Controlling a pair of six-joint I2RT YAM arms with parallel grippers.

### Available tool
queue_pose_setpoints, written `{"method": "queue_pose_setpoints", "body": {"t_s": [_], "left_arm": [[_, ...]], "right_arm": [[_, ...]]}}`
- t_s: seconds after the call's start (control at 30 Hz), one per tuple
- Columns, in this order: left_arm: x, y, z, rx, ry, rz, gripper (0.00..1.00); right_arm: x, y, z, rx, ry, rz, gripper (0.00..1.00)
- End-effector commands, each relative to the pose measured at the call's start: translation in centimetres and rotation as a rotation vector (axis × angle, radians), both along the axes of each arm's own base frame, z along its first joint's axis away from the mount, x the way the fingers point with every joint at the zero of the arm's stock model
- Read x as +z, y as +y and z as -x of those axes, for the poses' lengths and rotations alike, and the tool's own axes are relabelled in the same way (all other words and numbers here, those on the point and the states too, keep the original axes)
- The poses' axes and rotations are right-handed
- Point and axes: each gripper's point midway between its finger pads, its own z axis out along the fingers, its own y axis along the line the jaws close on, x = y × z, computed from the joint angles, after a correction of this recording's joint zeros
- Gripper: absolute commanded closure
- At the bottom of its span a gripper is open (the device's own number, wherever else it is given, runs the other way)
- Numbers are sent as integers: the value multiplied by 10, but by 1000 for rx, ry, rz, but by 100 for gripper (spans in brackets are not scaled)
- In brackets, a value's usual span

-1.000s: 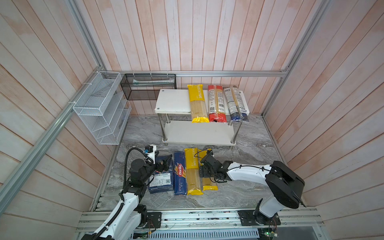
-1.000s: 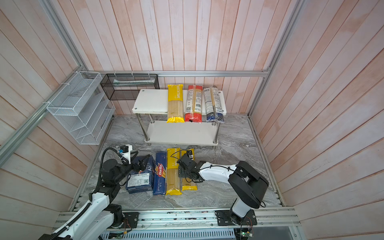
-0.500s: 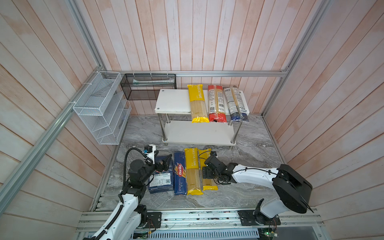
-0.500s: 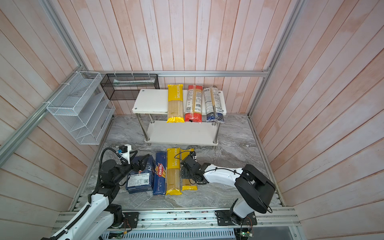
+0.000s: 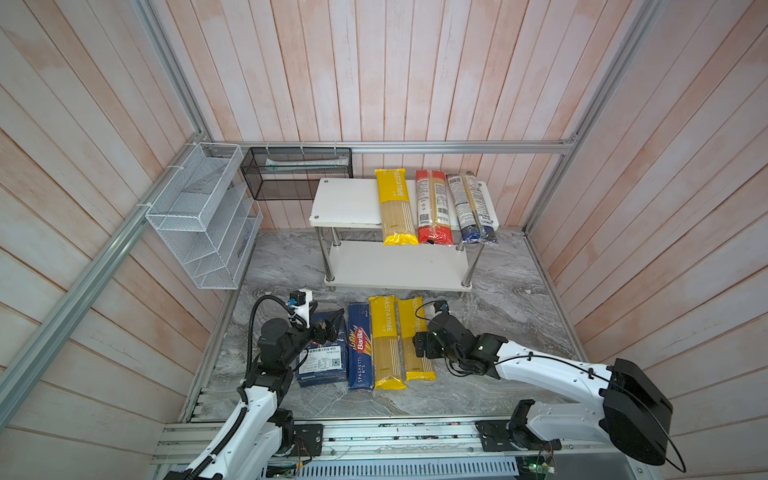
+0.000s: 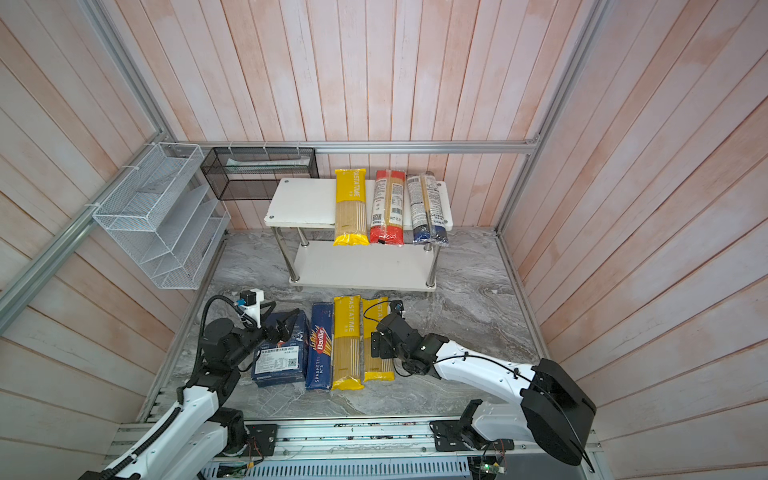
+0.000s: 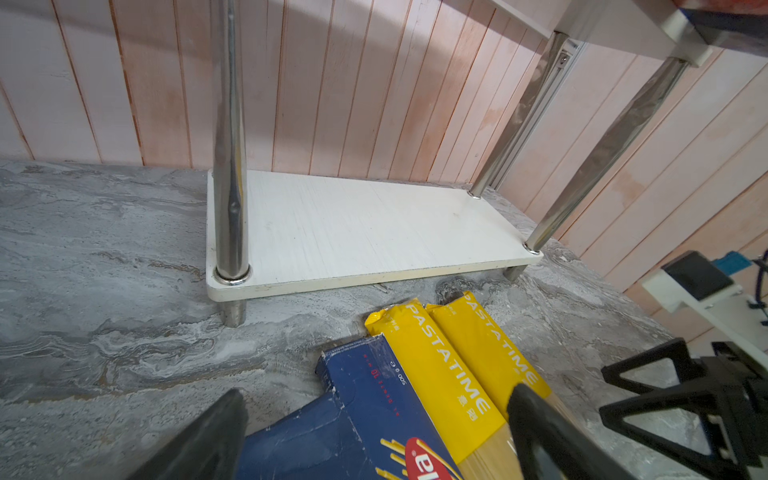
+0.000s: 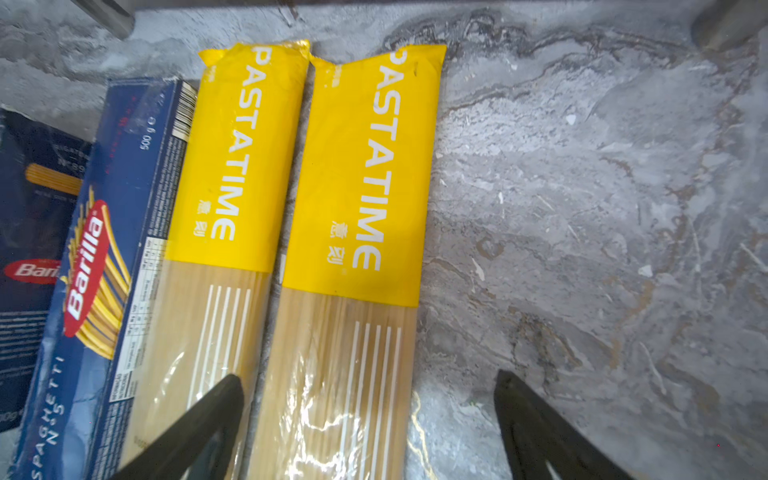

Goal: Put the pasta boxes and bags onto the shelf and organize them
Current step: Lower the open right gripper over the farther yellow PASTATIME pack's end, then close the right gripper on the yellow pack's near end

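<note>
Yellow PASTATIME bag (image 8: 361,187), the 3 o'clock one of two on the floor (image 8: 582,208), is lying 12-to-6, shelf (image 5: 395,266) at its 12. Your right gripper (image 8: 368,376) is straddling it, jaws spread wide, gripping nothing.

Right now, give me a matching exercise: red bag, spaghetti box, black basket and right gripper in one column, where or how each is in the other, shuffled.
1. red bag
2. spaghetti box
3. black basket
4. right gripper

A. hung on the back rail
B. open, over a yellow bag
C. on the top board of the shelf
D. on the floor beside the wide box

Pairs: 1-C, 2-D, 3-A, 4-B.
</note>
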Motion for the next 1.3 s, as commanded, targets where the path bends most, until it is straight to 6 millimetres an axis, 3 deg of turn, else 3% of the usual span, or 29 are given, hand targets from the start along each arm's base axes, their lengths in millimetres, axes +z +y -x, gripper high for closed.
{"method": "queue_pose_setpoints", "body": {"t_s": [0.0,0.33,0.63,0.87,1.1,1.27], "left_arm": [[1,1,1,-3,-17,-9,0],[1,3,1,12,-17,-9,0],[1,1,0,3,-13,-10,0],[4,5,5,22,-38,-3,0],[-1,2,-2,7,-1,-12,0],[-1,2,-2,8,1,-12,0]], "right_arm": [[-6,-4,-7,-37,1,42,5],[-30,27,-19,50,63,106,2],[-50,29,-16,42,115,116,2],[-62,9,-7,25,134,182,2],[-67,-19,-4,-13,142,249,2],[-72,-26,6,22,172,245,2]]}}
